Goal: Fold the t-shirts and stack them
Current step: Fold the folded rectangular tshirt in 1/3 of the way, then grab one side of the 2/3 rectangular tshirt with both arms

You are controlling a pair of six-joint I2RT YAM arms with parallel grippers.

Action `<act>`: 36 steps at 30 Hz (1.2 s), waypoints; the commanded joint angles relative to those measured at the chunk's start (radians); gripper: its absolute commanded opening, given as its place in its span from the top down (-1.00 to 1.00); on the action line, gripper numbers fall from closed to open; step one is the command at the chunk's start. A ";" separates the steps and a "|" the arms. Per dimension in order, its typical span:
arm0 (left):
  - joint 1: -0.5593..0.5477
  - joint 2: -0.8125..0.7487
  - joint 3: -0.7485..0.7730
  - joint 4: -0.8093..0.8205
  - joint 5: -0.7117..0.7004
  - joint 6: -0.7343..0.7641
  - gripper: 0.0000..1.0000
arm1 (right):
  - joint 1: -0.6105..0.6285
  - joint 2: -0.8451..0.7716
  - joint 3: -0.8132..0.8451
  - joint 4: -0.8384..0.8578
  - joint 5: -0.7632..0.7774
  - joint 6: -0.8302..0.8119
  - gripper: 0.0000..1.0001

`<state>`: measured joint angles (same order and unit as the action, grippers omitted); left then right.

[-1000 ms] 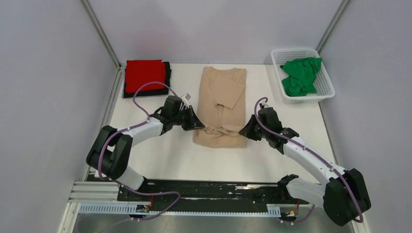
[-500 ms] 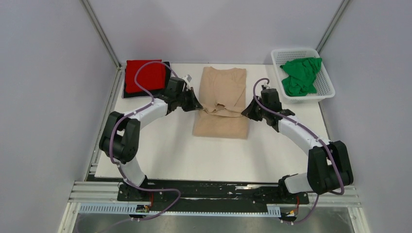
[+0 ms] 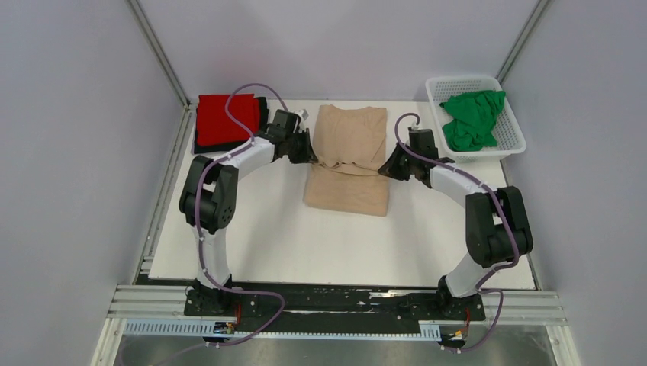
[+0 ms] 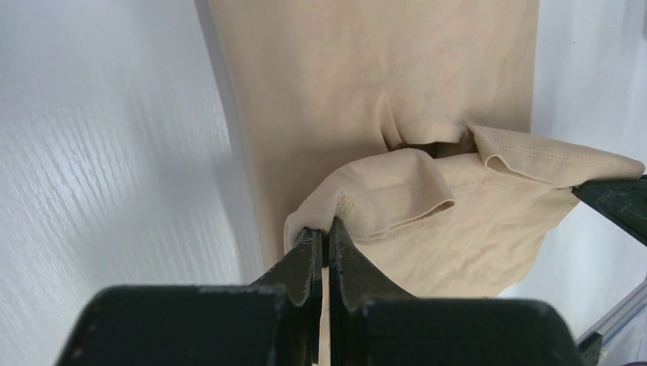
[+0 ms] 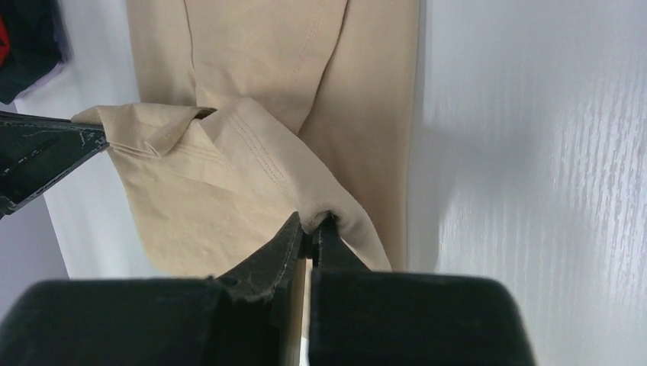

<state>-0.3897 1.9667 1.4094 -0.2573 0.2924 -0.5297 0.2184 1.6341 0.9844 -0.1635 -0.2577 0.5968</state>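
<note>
Beige t-shirt (image 3: 347, 164): middle of the surface (image 3: 320, 244); most of it flat, one end raised and doubled back over the middle, so the crosswise fold is only half made
Left hand (image 3: 309, 155): jaws pinched tight on the beige t-shirt's left corner of the raised end, cloth bunched at the tips
Right hand (image 3: 384, 169): clamped the same way on the opposite corner; the lifted edge sags slack between the two hands
Red t-shirt (image 3: 221, 120): folded, far left corner of the surface, top of the pile
Black t-shirt (image 3: 204, 146): under the red one, only its edges showing
Green t-shirt (image 3: 473, 118): crumpled in the white basket (image 3: 458, 82), far right, untouched
Done, by the look of it: two of four folded and stacked
In hand: third shirt, mid-fold
Left to do: lay the raised end down flat, carry the beige bundle onto the red-and-black pile, then take out, fold and stack the green one
</note>
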 commanded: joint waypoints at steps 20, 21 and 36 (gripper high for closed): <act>0.029 -0.050 0.143 -0.036 -0.092 0.096 -1.00 | -0.065 0.001 0.086 0.021 -0.133 -0.028 -1.00; 0.029 -0.091 0.090 -0.033 -0.097 0.094 -1.00 | -0.059 -0.018 0.063 0.011 -0.138 -0.029 -1.00; -0.021 -0.292 -0.391 0.030 0.019 0.002 -0.98 | -0.005 -0.174 -0.183 -0.037 -0.189 -0.013 -1.00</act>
<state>-0.3935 1.6897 1.0458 -0.2653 0.2970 -0.5076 0.2028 1.5040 0.8444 -0.1928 -0.4404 0.5735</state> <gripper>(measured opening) 0.997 0.998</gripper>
